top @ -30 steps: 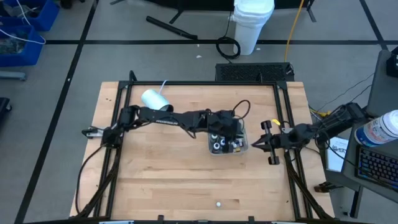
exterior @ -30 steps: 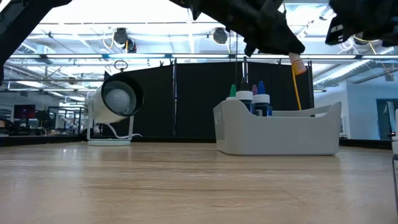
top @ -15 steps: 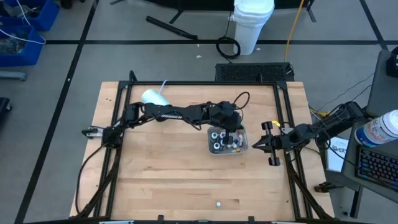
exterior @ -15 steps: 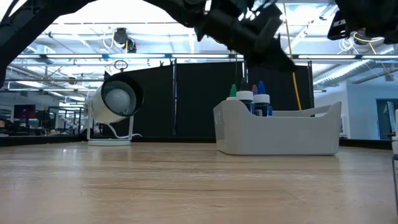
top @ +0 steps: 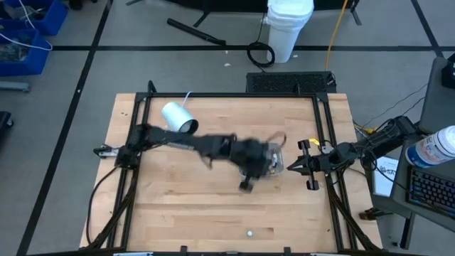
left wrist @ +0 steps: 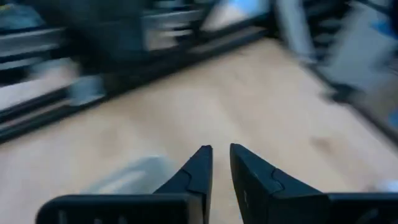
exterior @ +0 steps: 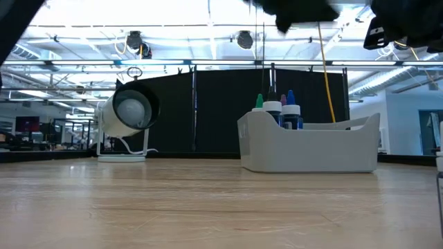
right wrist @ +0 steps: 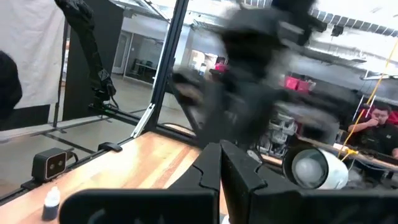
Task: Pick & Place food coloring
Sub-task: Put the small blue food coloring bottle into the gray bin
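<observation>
Reaching across the desk, our blurred left gripper shows a narrow gap between its fingers, nothing visibly held. Food coloring bottles stand in the grey tray. Our right gripper waits closed, empty, at the desk's right edge.

Four cameras watch my desk.
One hangs overhead looking straight down; one sits at desk height, facing level into the room; one rides each of my wrists, close behind its pincer. Overhead and low views share the grey tray and white cylinder.
</observation>
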Action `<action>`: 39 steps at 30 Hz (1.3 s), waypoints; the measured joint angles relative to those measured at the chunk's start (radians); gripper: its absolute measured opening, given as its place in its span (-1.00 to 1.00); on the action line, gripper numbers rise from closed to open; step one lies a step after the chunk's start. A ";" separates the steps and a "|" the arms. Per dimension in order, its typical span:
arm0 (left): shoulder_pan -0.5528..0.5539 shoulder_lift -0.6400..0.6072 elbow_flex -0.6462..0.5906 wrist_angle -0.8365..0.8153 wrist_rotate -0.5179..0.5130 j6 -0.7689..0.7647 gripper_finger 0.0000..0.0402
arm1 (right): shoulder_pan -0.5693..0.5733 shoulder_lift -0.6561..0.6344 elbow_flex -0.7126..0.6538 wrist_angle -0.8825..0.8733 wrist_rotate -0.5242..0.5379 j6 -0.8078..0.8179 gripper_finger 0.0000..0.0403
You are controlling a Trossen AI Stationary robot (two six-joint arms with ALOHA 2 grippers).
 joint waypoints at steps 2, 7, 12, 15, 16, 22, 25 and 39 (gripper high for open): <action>-0.063 -0.007 0.001 -0.061 -0.007 -0.006 -0.65 | 0.000 0.000 0.000 -0.011 -0.001 0.002 -1.00; -0.212 0.031 -0.002 -0.101 -0.128 -0.020 -0.55 | 0.000 0.000 0.000 -0.013 -0.002 0.021 -1.00; -0.313 0.048 -0.025 -0.139 -0.207 -0.009 -0.37 | 0.000 0.000 0.000 -0.020 -0.002 0.069 -1.00; -0.355 0.048 -0.028 -0.192 -0.288 -0.009 -0.29 | 0.000 0.002 0.000 -0.002 -0.007 0.115 -1.00; -0.368 0.048 -0.028 -0.229 -0.296 0.006 -0.29 | 0.000 0.003 0.000 0.005 -0.025 0.142 -1.00; -0.417 0.049 -0.055 -0.274 -0.297 -0.006 -0.69 | 0.000 0.042 0.012 0.012 -0.107 0.223 -1.00; -0.401 0.048 -0.076 -0.295 -0.295 -0.013 -0.94 | 0.000 0.097 0.033 0.008 -0.107 0.240 -1.00; -0.314 -0.271 -0.446 0.027 -0.297 -0.008 -0.98 | 0.154 0.549 0.255 0.011 -0.080 0.328 -1.00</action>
